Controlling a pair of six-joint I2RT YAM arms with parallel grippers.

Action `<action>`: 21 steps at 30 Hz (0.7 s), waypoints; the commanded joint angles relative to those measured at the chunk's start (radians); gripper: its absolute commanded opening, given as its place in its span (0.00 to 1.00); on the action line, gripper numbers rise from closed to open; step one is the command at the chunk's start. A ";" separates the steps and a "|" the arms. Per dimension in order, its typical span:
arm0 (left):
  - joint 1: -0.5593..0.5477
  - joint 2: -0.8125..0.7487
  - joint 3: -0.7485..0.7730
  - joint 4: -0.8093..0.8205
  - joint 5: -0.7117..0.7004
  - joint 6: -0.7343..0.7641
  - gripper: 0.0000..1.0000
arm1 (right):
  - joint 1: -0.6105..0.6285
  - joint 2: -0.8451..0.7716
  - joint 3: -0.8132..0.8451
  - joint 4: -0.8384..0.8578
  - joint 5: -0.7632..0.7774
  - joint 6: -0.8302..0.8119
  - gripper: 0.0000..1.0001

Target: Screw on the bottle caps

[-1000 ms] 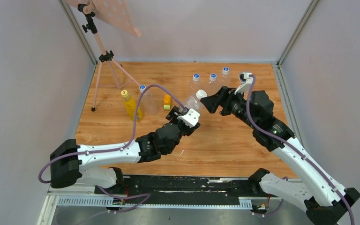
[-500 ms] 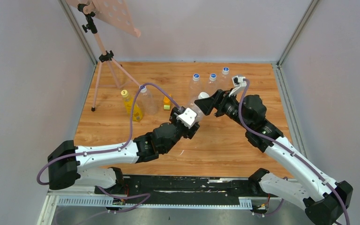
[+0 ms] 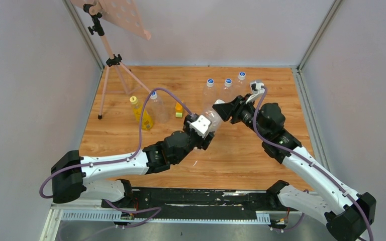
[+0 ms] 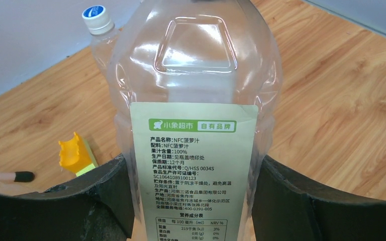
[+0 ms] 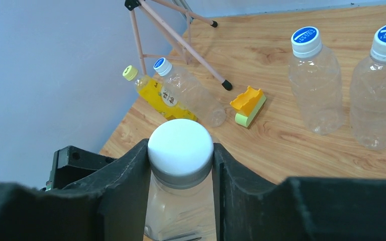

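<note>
Left gripper point(image 4: 193, 173) clasps wide clear labelled plastic bottle point(image 4: 193, 75), right gripper point(image 5: 181, 158) pinches its round white plastic cap point(image 5: 181, 140); tightening twist judged due next.

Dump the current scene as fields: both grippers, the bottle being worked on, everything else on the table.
left gripper: shut on labelled clear bottle, jaws on its body
right gripper: shut on white cap, a finger on each side
white cap: sitting on the labelled clear bottle's neck
back of table: three blue-capped clear bottles, upright
left side: yellow bottle with yellow cap; slim clear bottle with blue cap
other: orange-and-green block; tripod
</note>
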 commanded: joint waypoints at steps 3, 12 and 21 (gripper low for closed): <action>0.000 -0.017 0.046 0.014 0.044 -0.020 0.08 | 0.011 -0.037 -0.015 0.050 -0.004 -0.025 0.00; -0.001 -0.035 0.043 -0.070 0.082 -0.032 0.58 | -0.018 -0.088 -0.035 0.006 0.084 -0.219 0.00; 0.021 -0.089 0.015 -0.210 0.044 -0.102 1.00 | -0.027 -0.118 -0.082 0.030 0.285 -0.450 0.00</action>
